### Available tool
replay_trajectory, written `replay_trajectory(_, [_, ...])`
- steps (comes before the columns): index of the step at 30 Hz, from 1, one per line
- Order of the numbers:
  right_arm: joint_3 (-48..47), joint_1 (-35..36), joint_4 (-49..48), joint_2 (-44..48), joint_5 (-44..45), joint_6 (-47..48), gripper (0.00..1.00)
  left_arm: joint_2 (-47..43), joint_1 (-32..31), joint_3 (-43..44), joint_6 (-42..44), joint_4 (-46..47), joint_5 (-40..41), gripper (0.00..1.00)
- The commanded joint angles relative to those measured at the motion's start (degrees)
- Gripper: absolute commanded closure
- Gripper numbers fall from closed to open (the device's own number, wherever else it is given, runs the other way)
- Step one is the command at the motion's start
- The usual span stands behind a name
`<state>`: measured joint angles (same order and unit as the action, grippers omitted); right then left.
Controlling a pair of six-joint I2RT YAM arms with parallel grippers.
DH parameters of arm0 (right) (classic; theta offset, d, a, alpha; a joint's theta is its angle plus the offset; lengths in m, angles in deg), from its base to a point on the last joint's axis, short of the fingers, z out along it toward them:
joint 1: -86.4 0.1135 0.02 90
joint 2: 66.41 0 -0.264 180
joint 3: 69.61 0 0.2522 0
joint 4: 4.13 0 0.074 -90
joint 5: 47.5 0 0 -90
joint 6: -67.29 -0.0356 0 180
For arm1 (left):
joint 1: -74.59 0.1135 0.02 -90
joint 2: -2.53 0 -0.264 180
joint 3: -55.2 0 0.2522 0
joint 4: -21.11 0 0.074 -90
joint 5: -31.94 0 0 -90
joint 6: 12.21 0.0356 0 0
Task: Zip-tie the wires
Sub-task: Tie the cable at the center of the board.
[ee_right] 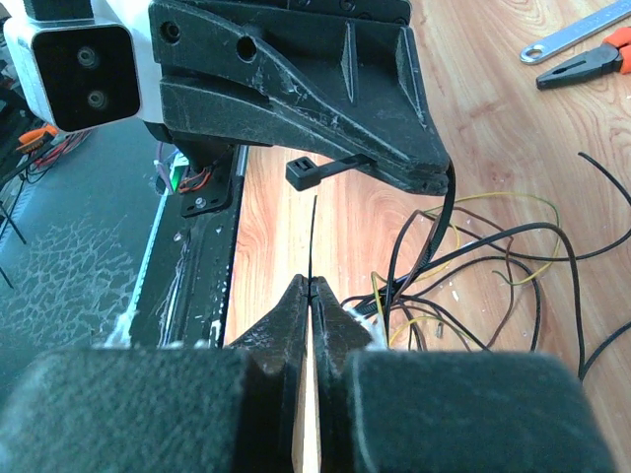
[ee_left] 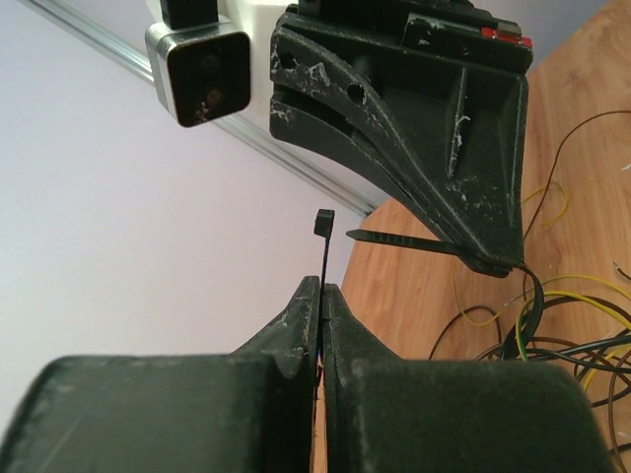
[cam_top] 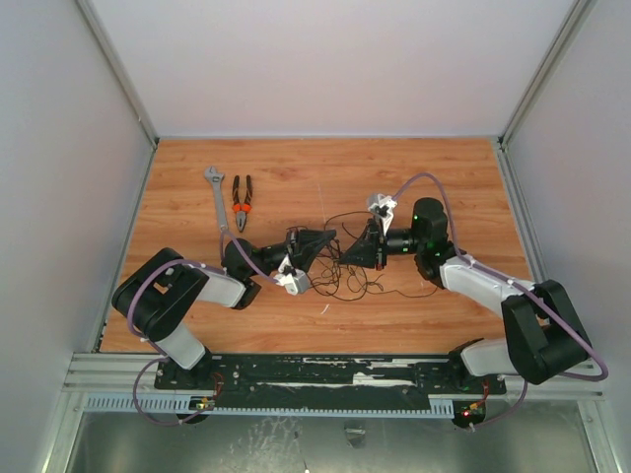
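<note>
Holding with left gripper: head end of the zip tie, jaws closed tight on it, square head standing just above them.
Right gripper: jaws closed on the thin tail end of the zip tie.
Zip tie: bent in a loop between both grippers; it seems to pass around some strands.
Wires: loose tangle on the table, under the two grippers.
Pliers and wrench: side by side, well apart at far left.

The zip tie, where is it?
Central in the top view, the zip tie spans both tools: left tool pinches its head end, right tool its tail, beside the wires.
</note>
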<state>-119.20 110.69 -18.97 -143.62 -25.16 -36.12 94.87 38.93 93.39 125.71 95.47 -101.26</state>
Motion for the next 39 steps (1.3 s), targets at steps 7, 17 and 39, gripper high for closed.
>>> replay_trajectory(7, [-0.93,-0.39,-2.51,-0.62,-1.15,-0.65,1.0,0.83,-0.55,0.51,0.42,13.13,-0.04,1.0])
replay_trajectory(17, [-0.99,-0.4,-2.92,-0.85,-1.22,-0.89,1.0,0.9,-0.69,0.45,0.41,13.31,0.1,1.0])
replay_trajectory(39, [-1.6,-0.6,-2.73,-0.77,-2.06,-1.27,1.0,1.03,-0.77,0.46,0.67,13.66,0.22,1.0])
